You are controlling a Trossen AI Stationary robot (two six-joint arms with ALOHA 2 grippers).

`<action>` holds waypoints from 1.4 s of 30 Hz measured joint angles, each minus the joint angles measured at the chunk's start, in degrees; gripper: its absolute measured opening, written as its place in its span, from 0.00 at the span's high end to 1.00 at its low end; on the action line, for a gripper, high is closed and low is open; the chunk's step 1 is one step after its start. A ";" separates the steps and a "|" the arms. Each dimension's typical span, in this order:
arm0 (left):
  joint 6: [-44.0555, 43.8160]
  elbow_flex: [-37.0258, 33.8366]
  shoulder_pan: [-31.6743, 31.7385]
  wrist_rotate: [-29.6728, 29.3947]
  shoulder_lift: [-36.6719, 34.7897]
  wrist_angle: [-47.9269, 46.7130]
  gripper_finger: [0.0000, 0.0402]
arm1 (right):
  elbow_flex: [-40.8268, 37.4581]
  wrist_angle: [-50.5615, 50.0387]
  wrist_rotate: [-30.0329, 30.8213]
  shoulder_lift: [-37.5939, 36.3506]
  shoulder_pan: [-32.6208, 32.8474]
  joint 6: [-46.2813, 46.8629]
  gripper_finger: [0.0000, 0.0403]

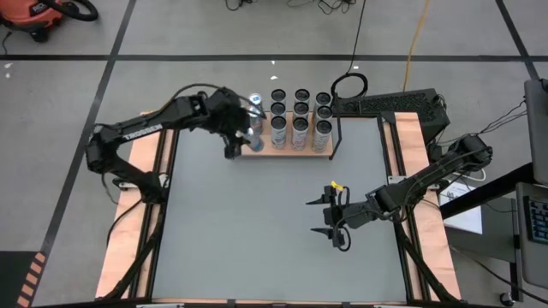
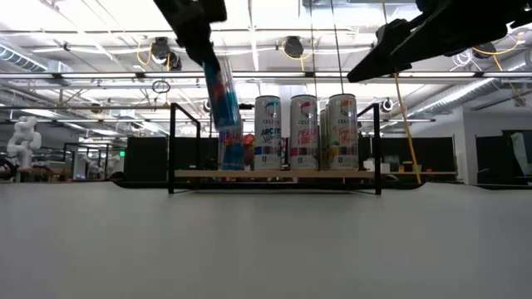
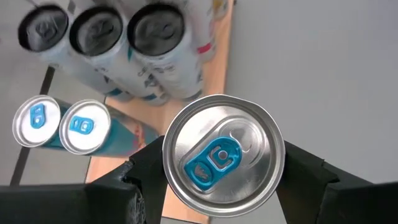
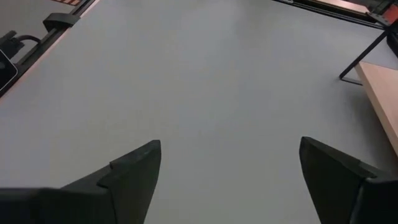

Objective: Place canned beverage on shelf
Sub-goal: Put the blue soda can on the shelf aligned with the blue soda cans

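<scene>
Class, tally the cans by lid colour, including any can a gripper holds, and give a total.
dark-lid cans: 9
silver-lid cans: 3 (2 on the shelf, 1 in the left gripper)
Total: 12

In the low view the left gripper (image 2: pixel 202 33) is cut off by the top edge, but its hold on the tilted can (image 2: pixel 223 91) is seen. The can's base blurs against cans (image 2: pixel 235 151) behind it on the shelf (image 2: pixel 274 174). At three o'clock, the shelf corner (image 4: pixel 382 84) runs off the right wrist view.
</scene>
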 joint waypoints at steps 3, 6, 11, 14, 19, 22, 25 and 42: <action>1.21 0.00 1.25 -0.14 2.51 0.81 0.44 | 0.00 0.02 0.00 0.00 0.00 0.00 0.21; 1.57 0.00 1.91 -0.24 4.95 2.09 0.44 | 0.00 -0.04 0.00 0.00 0.00 0.00 0.21; 2.25 0.00 3.20 -1.37 8.26 2.12 0.44 | 0.00 -0.26 0.00 0.00 0.00 0.04 0.21; 2.89 0.00 3.78 -1.76 9.80 2.17 0.44 | 0.00 -0.24 0.00 0.00 0.00 0.05 0.21; 2.98 0.00 4.69 -1.36 11.25 2.60 0.44 | 0.00 -0.22 0.00 0.00 0.00 0.15 0.21; 3.06 0.00 5.11 -1.47 11.49 2.56 0.44 | 0.00 -0.21 0.00 0.00 0.00 0.20 0.21; 3.06 0.00 5.29 -1.49 11.49 2.99 0.44 | 0.00 -0.22 0.00 0.00 0.00 0.20 0.21; 4.42 -0.02 5.55 -1.45 12.69 4.81 0.41 | 0.00 -0.24 0.00 0.00 0.02 0.42 0.21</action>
